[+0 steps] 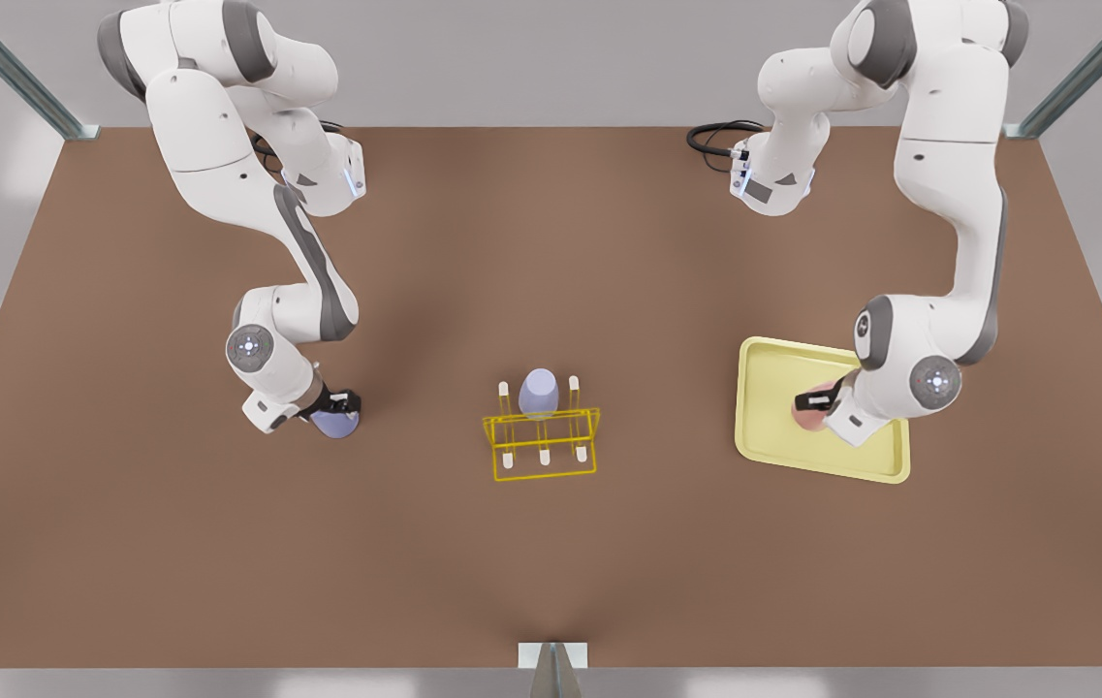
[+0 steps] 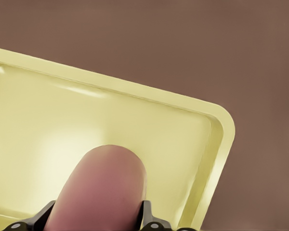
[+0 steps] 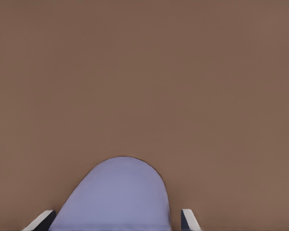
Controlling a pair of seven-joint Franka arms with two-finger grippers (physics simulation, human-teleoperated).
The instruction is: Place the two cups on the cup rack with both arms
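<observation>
Grasping is the step in hand at both stations. On the table, the tray lies at the front view's right, well apart from the rack at centre, where one lavender cup already sits on a rear peg. The left gripper is down in the tray, its fingers pressed against both sides of the pink cup. The right gripper, at the front view's left, has its fingers flanking the second lavender cup on the bare table; actual contact cannot be confirmed. Next move, in my judgement: lift each cup clear, carry it to the rack and seat it over a free peg.
</observation>
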